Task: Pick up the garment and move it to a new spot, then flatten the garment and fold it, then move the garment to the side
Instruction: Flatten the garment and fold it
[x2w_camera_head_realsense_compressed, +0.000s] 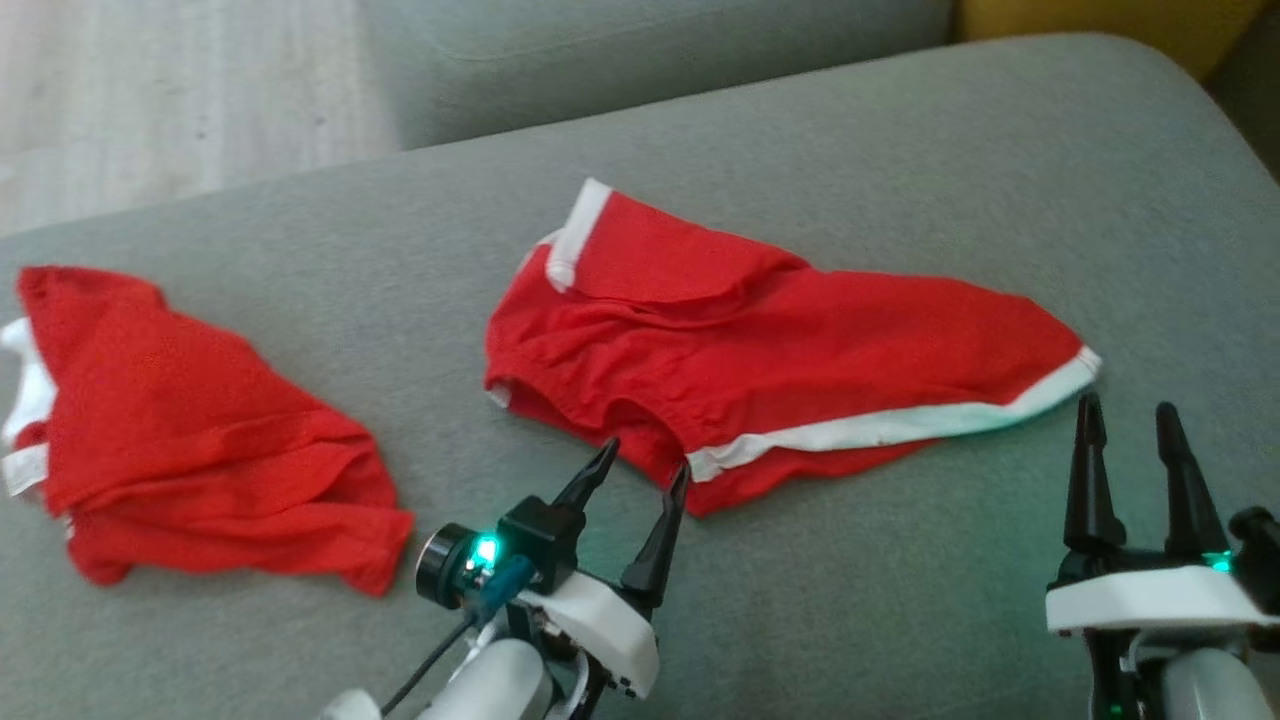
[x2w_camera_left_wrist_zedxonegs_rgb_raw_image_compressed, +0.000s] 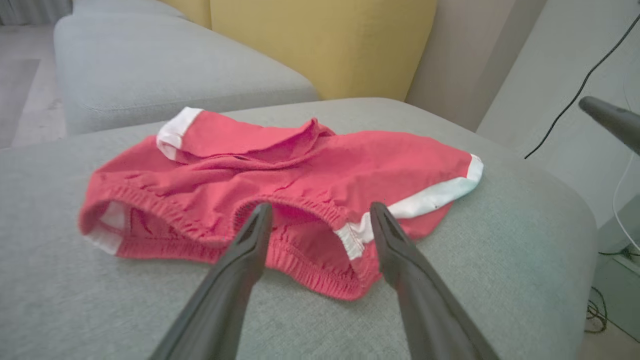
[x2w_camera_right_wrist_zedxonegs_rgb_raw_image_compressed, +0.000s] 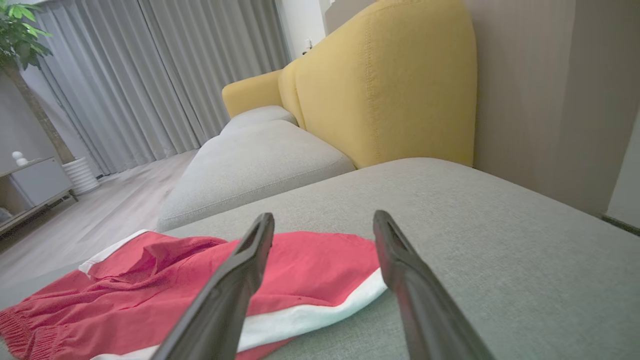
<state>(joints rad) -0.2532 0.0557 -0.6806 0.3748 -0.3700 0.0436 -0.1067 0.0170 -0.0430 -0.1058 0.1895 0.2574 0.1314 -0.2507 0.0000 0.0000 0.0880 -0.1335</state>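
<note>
**Red garment on grey sofa cushion; both grippers released**

Item 1. Garment (x2w_camera_head_realsense_compressed: 780, 340) (x2w_camera_left_wrist_zedxonegs_rgb_raw_image_compressed: 300, 170) (x2w_camera_right_wrist_zedxonegs_rgb_raw_image_compressed: 325, 270): red shorts with white trim. It lies crumpled near the middle of the sofa cushion (x2w_camera_head_realsense_compressed: 900, 600). The elastic waistband gapes at the near edge. One white-trimmed leg is folded over at the far left, and the other hem runs out to a point at the right.

Item 2. Left gripper (x2w_camera_head_realsense_compressed: 648, 455) (x2w_camera_left_wrist_zedxonegs_rgb_raw_image_compressed: 320, 207): jaws spread wide, grasping nothing. Its fingertips sit at the near edge of the garment, on either side of the waistband opening and beside the end of the white stripe. Whether they touch the cloth cannot be told.

Item 3. Right gripper (x2w_camera_head_realsense_compressed: 1128, 405) (x2w_camera_right_wrist_zedxonegs_rgb_raw_image_compressed: 323, 216): jaws spread wide, empty. It points nearly level just beside the right-hand hem corner, with its tips short of the white trim.

Item 4. Second red garment (x2w_camera_head_realsense_compressed: 200, 430): also red with white trim. It lies bunched at the left end of the same cushion, well apart from item 1.

Item 5. Surroundings:
- A neighbouring cushion (x2w_camera_right_wrist_zedxonegs_rgb_raw_image_compressed: 260, 160) in grey lies beyond the sofa cushion.
- A yellow backrest (x2w_camera_right_wrist_zedxonegs_rgb_raw_image_compressed: 390, 90) (x2w_camera_left_wrist_zedxonegs_rgb_raw_image_compressed: 320, 45) stands behind it.
- Grey curtains (x2w_camera_right_wrist_zedxonegs_rgb_raw_image_compressed: 150, 75) and a potted plant (x2w_camera_right_wrist_zedxonegs_rgb_raw_image_compressed: 20, 30) are at the far side of the room.
- The pale wood floor (x2w_camera_head_realsense_compressed: 150, 90) shows at the upper left.
- A dark cable (x2w_camera_left_wrist_zedxonegs_rgb_raw_image_compressed: 575, 95) hangs down the wall to the right.
</note>
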